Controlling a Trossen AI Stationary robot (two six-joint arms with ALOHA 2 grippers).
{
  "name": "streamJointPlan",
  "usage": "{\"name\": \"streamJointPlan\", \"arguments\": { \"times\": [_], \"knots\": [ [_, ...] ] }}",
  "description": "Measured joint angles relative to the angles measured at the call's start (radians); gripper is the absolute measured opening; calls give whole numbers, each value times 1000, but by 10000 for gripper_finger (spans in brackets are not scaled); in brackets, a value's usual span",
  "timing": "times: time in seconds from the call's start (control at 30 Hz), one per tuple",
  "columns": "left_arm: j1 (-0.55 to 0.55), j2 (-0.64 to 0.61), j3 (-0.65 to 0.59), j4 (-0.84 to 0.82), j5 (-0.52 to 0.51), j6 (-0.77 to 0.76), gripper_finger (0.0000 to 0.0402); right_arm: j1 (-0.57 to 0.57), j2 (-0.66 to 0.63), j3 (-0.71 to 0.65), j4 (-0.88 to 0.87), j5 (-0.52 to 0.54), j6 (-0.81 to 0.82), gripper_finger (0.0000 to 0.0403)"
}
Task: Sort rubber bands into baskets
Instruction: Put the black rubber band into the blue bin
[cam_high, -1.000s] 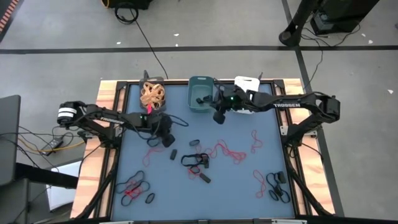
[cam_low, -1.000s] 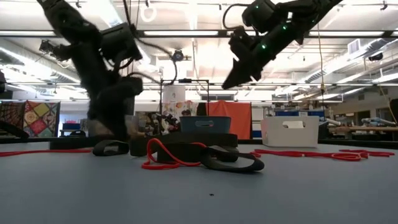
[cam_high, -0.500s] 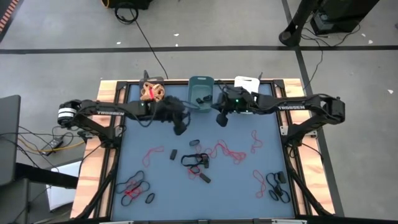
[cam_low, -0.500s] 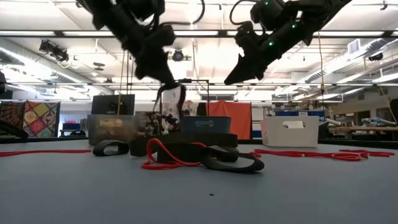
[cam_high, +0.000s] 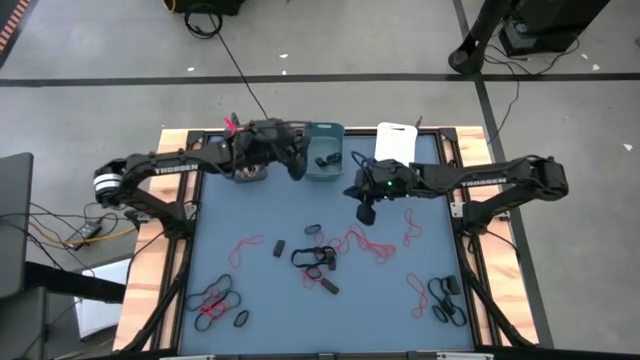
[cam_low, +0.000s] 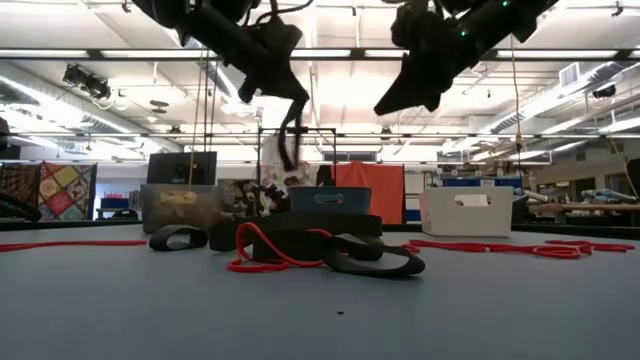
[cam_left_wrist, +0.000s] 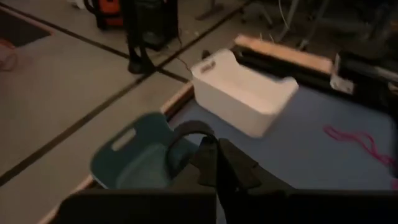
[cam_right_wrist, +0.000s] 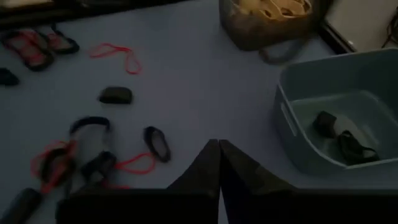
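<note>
The left gripper (cam_high: 296, 170) hangs above the worktop (cam_high: 300, 300) at its far edge, just beside the teal basket (cam_high: 324, 152). Its jaws are together and clamped on a black rubber band (cam_left_wrist: 186, 134), which curls out as a loop in front of the tips. In the left wrist view the teal basket lies right under and before these jaws, and the white basket (cam_left_wrist: 242, 93) stands a little farther ahead.

The right gripper (cam_high: 365, 213) hovers over the blue surface near the middle, and its jaws are pressed together with nothing seen between them. In the right wrist view the teal basket, with black bands (cam_right_wrist: 339, 137) inside, is ahead and to one side of these jaws. The dark grey basket (cam_right_wrist: 267, 22), full of tan bands, stands farther beyond it.

Loose red bands (cam_high: 370, 245) and black bands (cam_high: 315, 260) lie scattered on the worktop, well apart from both jaws.
</note>
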Motion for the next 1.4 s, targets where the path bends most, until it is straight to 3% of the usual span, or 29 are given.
{"name": "streamJointPlan", "arguments": {
  "times": [0.13, 0.37, 0.83, 0.97, 1.23, 1.4],
  "knots": [
    [33, 44, 0, 88, 4, -6, 3, 33, -30, 0, -7, -59, 13, 19],
    [77, 167, 0, 214, 79, -36, 3, 50, -75, 0, -9, -16, 13, 22],
    [133, 358, -1, 336, 94, -165, 8, 47, -76, 0, -10, 2, 2, 25],
    [147, 378, -1, 334, 86, -211, 39, 47, -76, 0, -12, 2, 2, 25],
    [152, 348, -2, 280, 95, -211, 147, 46, -76, 0, -71, 64, -18, 24],
    [104, 251, -2, 184, 35, -176, 161, 45, -76, 0, -98, 158, -25, 27]
  ]
}}
